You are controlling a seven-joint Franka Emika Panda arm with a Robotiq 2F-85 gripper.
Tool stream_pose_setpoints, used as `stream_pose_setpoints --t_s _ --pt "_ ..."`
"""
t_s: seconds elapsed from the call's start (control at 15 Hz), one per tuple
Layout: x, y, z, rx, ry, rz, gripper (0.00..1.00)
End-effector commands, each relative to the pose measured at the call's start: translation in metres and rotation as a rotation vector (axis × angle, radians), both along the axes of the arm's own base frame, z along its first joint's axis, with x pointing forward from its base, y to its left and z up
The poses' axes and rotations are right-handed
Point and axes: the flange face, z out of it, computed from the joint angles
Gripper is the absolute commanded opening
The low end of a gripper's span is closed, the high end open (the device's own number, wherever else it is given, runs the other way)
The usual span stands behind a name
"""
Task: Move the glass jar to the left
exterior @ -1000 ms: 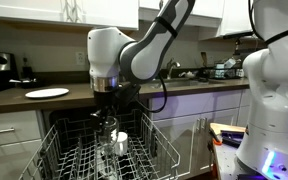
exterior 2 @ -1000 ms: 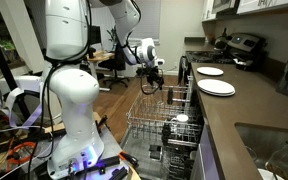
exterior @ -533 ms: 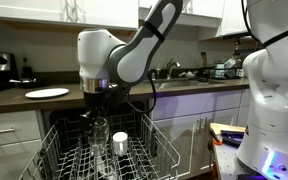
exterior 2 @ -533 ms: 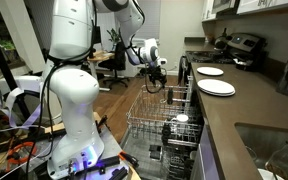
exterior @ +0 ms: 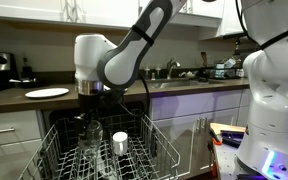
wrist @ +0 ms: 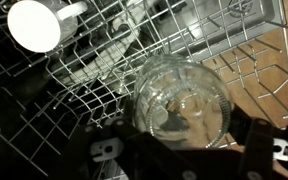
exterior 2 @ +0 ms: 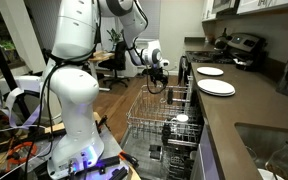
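The glass jar (exterior: 92, 138) is clear and cylindrical with a wide round rim. It hangs between my fingers just above the wire dishwasher rack (exterior: 52, 150). In the wrist view the jar (wrist: 179, 95) fills the middle, its closed base facing the camera. My gripper (exterior: 88, 120) is shut on it, with a dark finger on each side (wrist: 184, 140). The opaque white cup (exterior: 120, 142) stands in the rack beside the jar, and shows at the top left of the wrist view (wrist: 36, 25). In an exterior view my gripper (exterior 2: 156, 84) is over the far end of the rack (exterior 2: 164, 122).
A white plate (exterior: 47, 93) lies on the dark counter. Two plates (exterior 2: 216, 87) lie on the counter beside the rack. My arm's white base (exterior: 269, 90) stands close to the open dishwasher. Rack tines stand all around the jar.
My arm has carried the glass jar sideways over the rack, away from the white cup, to the left in an exterior view. The cup has stayed put.
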Motion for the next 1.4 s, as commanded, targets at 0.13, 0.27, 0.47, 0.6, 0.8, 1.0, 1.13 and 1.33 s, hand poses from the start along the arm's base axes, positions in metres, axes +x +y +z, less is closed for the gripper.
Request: stream_pose_setpoints --t_s 0.13,0.27,0.47,0.6,0.8,1.0,1.13,1.33 --pt "0.016 -0.001 -0.001 0.041 0.0 0.046 0.61" --pt "0.02 0.0 -0.003 0.048 0.004 0.057 0.61" --pt "0.026 0.002 -0.005 0.054 0.005 0.073 0.61" --pt "0.03 0.005 -0.007 0.057 0.004 0.083 0.61" --pt "0.036 0.009 -0.01 0.063 0.004 0.099 0.61" --pt "0.041 0.012 -0.014 0.074 0.01 0.113 0.61" --pt "0.044 0.015 -0.016 0.079 0.014 0.123 0.61" --pt "0.048 0.019 -0.023 0.078 0.026 0.139 0.61"
